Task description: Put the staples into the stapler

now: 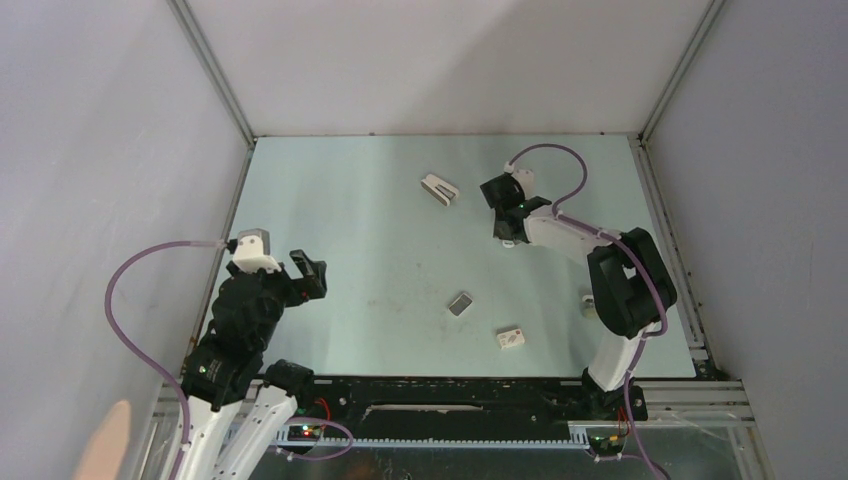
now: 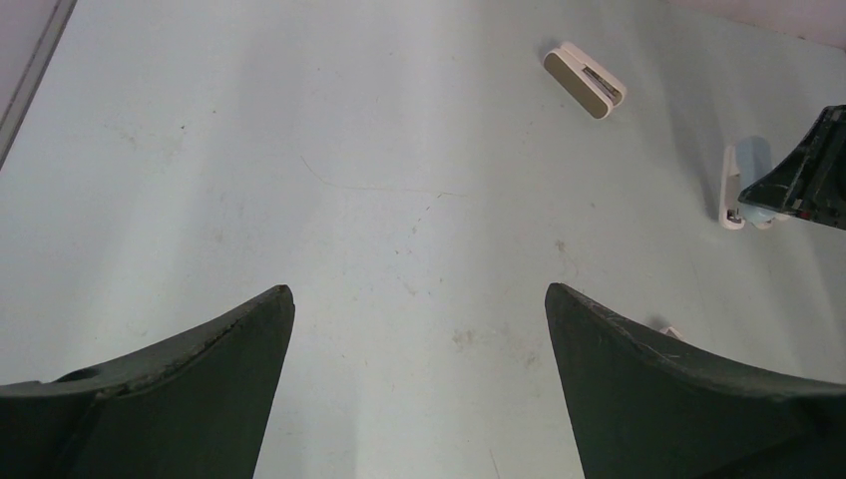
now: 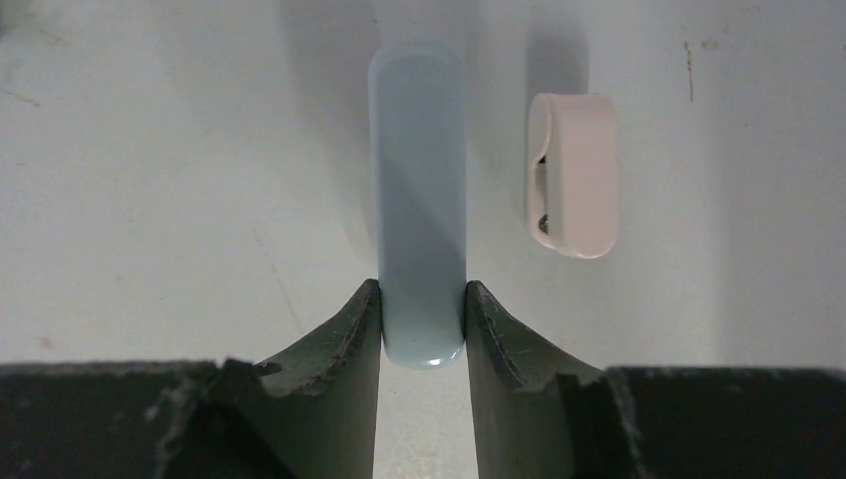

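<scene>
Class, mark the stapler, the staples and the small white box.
the stapler [image 3: 417, 190]: right wrist view, middle of its pale grey-green body.
the staples [image 1: 460, 303]: top external view, centre of the grey block.
the small white box [image 1: 511, 338]: top external view, centre of its top face.

- The right gripper [image 3: 423, 304] has its two dark fingers [image 3: 339, 344] pressed against both sides of the stapler [image 3: 417, 170], near its rounded near end.
- The stapler's pale grey-green body runs straight away from the fingers.
- A white rounded piece [image 3: 574, 175] lies just right of it on the table [image 3: 150, 180], with a gap between them.
</scene>
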Tool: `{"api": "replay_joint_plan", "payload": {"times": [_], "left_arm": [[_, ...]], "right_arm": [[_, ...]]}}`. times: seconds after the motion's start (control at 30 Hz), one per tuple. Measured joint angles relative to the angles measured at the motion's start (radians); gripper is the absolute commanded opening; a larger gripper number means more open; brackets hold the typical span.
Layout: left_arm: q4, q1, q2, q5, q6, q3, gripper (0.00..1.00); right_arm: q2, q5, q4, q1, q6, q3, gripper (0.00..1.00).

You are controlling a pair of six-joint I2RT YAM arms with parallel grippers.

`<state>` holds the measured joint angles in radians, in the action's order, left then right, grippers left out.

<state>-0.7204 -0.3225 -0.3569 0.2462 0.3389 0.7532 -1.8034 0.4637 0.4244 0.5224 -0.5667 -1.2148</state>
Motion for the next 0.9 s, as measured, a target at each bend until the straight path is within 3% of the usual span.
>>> {"api": "replay_joint_plan", "payload": {"times": [0.27,0.6,0.9], "left_arm": [[0.000,0.010,-0.011,-0.014,0.000,-0.002,1.00],[0.000,0.011,-0.009,-0.015,0.000,-0.005,1.00],[0.000,0.011,-0.008,-0.015,0.000,-0.005,1.00]], "right_arm": [[0.000,-0.042,-0.009,-0.043,0.029,0.014,0.11],[0.001,-0.076,-0.014,-0.051,0.038,0.014,0.60],[0.118,-0.085,-0.031,-0.051,0.039,0.087,0.81]]}}
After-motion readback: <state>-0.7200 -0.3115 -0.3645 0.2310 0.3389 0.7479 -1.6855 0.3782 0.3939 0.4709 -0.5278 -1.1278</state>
